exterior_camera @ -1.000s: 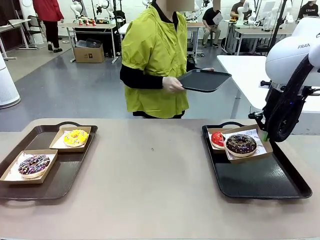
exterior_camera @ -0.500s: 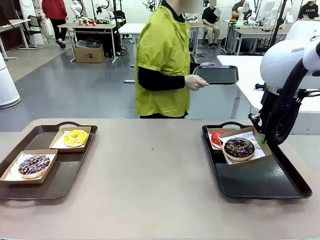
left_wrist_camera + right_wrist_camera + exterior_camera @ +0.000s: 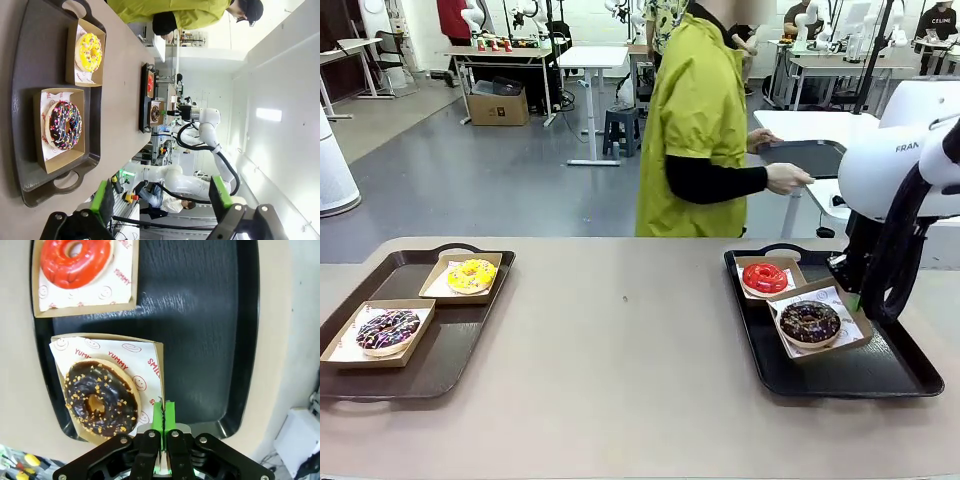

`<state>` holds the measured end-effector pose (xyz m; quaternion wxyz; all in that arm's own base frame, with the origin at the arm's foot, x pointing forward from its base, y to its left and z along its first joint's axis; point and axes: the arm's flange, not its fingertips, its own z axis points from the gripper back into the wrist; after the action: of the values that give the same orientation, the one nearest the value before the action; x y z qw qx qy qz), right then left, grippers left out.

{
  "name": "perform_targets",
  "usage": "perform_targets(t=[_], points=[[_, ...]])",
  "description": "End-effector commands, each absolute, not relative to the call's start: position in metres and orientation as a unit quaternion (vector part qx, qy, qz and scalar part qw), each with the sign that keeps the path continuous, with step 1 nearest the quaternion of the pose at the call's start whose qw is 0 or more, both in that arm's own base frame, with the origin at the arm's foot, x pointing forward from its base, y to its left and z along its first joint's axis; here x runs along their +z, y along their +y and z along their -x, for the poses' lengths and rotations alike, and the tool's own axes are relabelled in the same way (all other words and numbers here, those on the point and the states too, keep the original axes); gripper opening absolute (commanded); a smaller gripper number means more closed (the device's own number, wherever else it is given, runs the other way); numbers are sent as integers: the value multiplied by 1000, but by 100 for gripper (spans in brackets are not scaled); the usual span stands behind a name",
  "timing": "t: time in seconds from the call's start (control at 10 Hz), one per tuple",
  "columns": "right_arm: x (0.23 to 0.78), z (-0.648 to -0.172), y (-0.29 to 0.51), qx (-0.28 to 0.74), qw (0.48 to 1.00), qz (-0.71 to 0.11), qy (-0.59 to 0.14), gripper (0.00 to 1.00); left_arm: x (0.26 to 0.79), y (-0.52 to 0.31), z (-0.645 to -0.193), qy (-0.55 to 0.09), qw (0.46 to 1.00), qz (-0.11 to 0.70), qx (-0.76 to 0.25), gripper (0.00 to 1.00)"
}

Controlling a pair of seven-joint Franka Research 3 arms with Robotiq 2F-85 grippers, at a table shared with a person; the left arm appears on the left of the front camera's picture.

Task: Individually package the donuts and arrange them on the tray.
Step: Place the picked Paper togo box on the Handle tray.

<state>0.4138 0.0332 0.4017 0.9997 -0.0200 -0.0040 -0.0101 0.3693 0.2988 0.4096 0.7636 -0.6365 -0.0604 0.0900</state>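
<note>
On the right black tray [image 3: 840,375], a glossy red donut [image 3: 765,278] sits in its box at the far end. Nearer lies a dark chocolate donut [image 3: 810,322] in a paper-lined box. My right gripper [image 3: 855,300] is at that box's right edge. In the right wrist view the right gripper [image 3: 163,412] is shut on the box's rim beside the dark chocolate donut [image 3: 100,397], with the red donut [image 3: 75,255] beyond. On the left tray [image 3: 450,350] sit a yellow donut [image 3: 472,276] and a sprinkled chocolate donut [image 3: 387,330], each boxed. My left gripper [image 3: 161,197] hangs open, well clear of them.
A person in a yellow-green jacket [image 3: 700,120] stands at the far side, carrying another black tray [image 3: 805,158] toward a white table [image 3: 810,125] at the back right. The tabletop [image 3: 620,340] between the two trays is bare.
My right gripper has pulled the dark chocolate donut's box off the red donut's box, nearer and lower on the tray. The person has walked right with the spare tray.
</note>
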Motion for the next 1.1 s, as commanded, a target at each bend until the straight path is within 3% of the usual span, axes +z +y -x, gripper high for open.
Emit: perform_targets(t=[0.0,0.3,0.4,0.5,0.6,0.7,0.8,1.0], points=[[391,-406,28,-24,999,33,-10,1,411,297,-366,-64,766,633,93,100],[383,-406,17,-36,999,28,-6,1,411,297,-366,-64,766,633,93,100],[383,-405,15,-37,999,24,-6,36,411,297,-366,-64,766,633,93,100],[385,-405,14,-37,999,21,-6,61,411,297,-366,-64,766,633,93,100],[386,-406,14,-40,999,18,-5,96,411,297,-366,-64,766,633,93,100],[386,-406,14,-40,999,16,-3,64,411,297,-366,-64,766,633,93,100],[386,-406,13,-40,999,14,-2,100,411,297,-366,-64,766,633,93,100],[387,-406,11,-41,999,10,0,100,411,297,-366,-64,766,633,93,100]])
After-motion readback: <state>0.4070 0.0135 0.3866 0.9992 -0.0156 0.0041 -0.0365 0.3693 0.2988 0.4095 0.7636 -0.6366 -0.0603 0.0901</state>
